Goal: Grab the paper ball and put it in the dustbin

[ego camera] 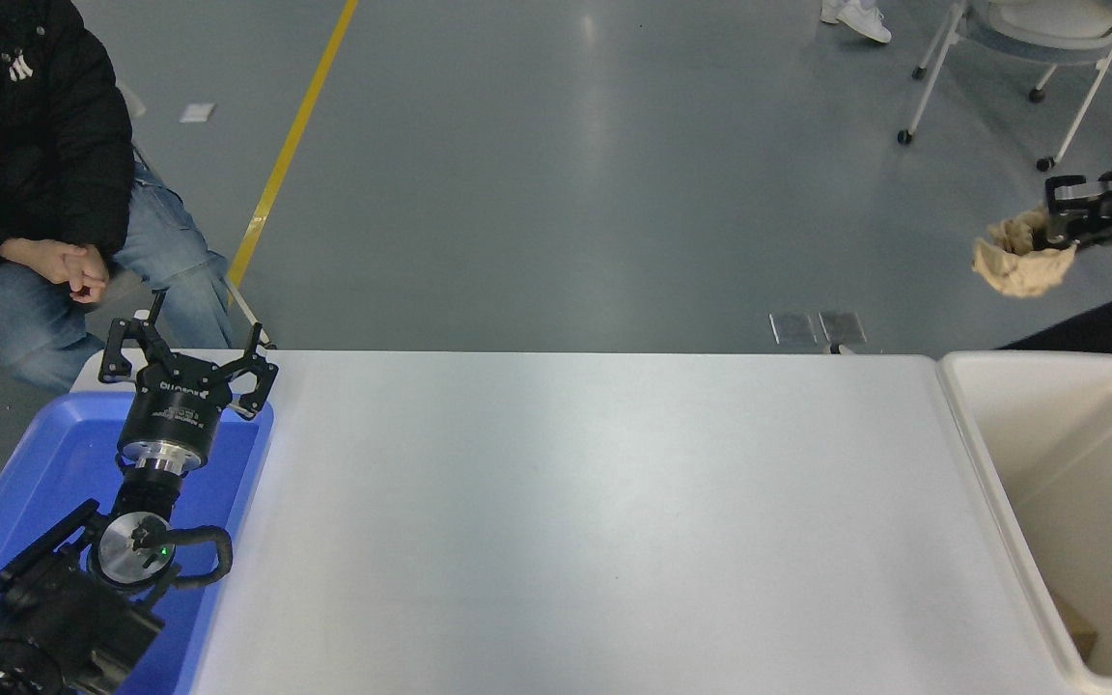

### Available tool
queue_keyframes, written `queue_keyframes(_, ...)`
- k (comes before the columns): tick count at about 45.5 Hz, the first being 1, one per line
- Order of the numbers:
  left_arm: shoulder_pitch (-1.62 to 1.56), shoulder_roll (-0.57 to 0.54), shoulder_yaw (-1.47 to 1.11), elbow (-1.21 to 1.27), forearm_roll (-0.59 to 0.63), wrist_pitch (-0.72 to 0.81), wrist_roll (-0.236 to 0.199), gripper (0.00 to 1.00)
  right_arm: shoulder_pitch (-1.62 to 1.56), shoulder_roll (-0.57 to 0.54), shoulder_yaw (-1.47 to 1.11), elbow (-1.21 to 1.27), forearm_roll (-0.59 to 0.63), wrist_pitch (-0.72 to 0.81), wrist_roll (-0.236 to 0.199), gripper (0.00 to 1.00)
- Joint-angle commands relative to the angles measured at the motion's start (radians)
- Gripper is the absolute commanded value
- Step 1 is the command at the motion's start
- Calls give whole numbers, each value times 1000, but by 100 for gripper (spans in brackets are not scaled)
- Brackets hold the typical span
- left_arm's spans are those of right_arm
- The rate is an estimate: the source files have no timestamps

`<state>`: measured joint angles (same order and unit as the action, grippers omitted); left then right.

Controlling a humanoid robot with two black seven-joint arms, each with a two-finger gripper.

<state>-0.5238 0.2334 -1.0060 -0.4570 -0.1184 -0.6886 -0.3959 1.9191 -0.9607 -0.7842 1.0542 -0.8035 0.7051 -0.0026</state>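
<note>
Reaching in from the right edge of the head view, the right arm shows only its black wrist tip and the right gripper (1058,214), held high in the air beyond the table's far right corner and pointing left. Its fingers are clenched on the paper ball (1021,263), one crumpled tan wad that hangs from the fingertips, clear of every surface. The ball sits above and a little behind the far rim of the dustbin (984,454), not yet over its opening. That single cream-white tub stands at the table's right end, its deep sloped walls running down past the near right corner, with a scrap of brown material lying low inside near the bottom edge of the picture.

The left arm is parked at the near left corner of the white table (575,521), bent upward over one shallow blue tray (25,463). The left gripper (187,362) points toward the far edge with its two fingers spread apart and nothing between them. White lettering runs across its black cylinder body, but it appears upside down and too small to read reliably. A small green light glows on the wrist joint below.

One person (30,145) in a black jacket and jeans sits beyond the far left corner, hands clasped; a small white emblem on the jacket is not legible. One rolling chair (1019,39) stands on the grey floor at the top right.
</note>
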Motion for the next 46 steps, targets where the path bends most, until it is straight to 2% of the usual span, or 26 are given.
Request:
queue_keyframes(1,1,0,0,0,0,0,0,100,-279,-105,-10,-152,-79,-217,122,0)
queue_keyframes(6,1,0,0,0,0,0,0,100,-448,-92,0,-226,-65,-351,144,0)
queue_keyframes(15,-1,0,1,0,0,-2,0,100,-707,-10,75,-281,-22,-510,145,0)
queue_keyframes(33,-1,0,0,0,0,-2,0,100,-1058,275,217,-589,174,-585,145,0)
queue_keyframes(46,-1,0,0,0,0,0,0,100,-1181,398,284,-687,254,-622,139,0)
